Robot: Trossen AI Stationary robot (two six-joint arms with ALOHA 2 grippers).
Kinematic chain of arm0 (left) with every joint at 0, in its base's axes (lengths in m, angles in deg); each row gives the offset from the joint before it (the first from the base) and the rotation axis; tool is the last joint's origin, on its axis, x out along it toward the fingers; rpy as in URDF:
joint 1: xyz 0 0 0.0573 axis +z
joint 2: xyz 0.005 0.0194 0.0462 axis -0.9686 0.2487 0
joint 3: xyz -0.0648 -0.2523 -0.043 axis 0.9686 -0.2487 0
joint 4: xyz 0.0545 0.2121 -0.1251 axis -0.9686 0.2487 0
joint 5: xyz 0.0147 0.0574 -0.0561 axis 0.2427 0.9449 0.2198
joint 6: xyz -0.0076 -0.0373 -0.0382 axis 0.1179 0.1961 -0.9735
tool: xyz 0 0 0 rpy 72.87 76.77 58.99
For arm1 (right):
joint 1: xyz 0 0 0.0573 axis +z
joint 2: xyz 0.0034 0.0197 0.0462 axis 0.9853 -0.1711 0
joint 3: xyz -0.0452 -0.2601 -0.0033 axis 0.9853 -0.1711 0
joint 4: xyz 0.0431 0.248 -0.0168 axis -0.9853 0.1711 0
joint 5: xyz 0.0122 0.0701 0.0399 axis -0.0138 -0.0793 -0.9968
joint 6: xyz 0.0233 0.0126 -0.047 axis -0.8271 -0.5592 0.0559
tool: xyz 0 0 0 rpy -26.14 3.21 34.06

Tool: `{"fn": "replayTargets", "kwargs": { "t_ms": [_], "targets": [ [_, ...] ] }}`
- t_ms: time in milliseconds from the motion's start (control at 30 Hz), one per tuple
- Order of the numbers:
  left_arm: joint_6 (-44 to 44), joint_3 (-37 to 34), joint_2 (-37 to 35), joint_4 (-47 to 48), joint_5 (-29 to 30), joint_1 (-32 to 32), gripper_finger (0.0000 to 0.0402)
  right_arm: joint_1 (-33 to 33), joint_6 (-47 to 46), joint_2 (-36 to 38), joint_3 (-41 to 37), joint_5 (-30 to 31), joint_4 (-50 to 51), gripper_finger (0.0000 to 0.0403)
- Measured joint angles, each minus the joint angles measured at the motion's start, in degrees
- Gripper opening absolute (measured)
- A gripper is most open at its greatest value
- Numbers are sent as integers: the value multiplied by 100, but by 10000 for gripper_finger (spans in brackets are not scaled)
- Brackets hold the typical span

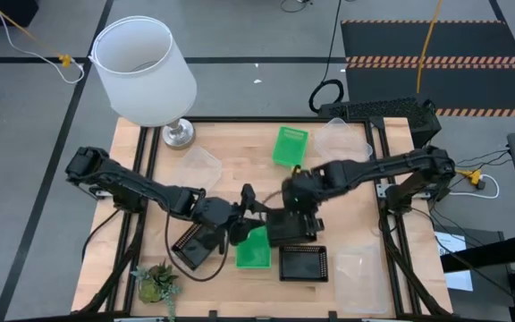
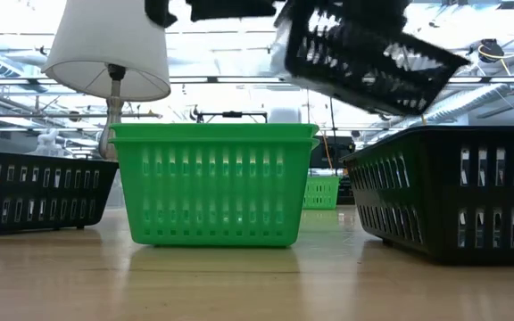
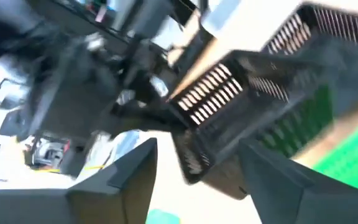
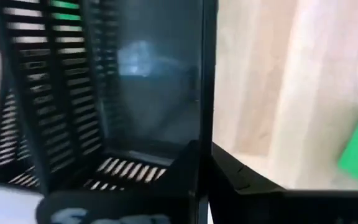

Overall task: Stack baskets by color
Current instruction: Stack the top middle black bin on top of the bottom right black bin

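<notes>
Right fingers (image 4: 205,163) clamped on lifted black basket (image 4: 104,93) rim, left fingers (image 3: 194,165) spread beside it

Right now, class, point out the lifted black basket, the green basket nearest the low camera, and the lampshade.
Lifted black basket (image 2: 368,62), low view, slotted side wall.
Green basket (image 2: 212,192), low view, front wall.
Lampshade (image 1: 146,76), high view, outer side.

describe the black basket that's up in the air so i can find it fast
Start at the white lamp in the table's far left corner and come towards the middle front. There the right gripper holds a black basket tilted above the table; the other black baskets rest on the wood.
</notes>
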Motion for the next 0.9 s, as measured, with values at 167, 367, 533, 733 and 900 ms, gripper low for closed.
{"fn": "replayTargets", "kwargs": {
  "t_ms": [167, 367, 533, 733, 900],
  "targets": [
    [-438, 4, -4, -105, 16, -177, 253, 641, -751, 248, 0, 13, 80, 5],
    [-873, 4, -4, -251, 35, -468, 255, 1387, -1845, 399, 0, 30, 99, 5],
    [-1011, 4, -4, -269, 597, -753, 255, 1946, -2837, 378, 0, 8, 78, 5],
    [-1554, 4, -4, -330, 729, -949, 255, 2150, -3707, 358, 0, -226, 13, 5],
    [-2003, 1, -4, -567, 456, -1237, 255, 2020, -3800, 341, 0, -575, -151, 5]
  ]
}}
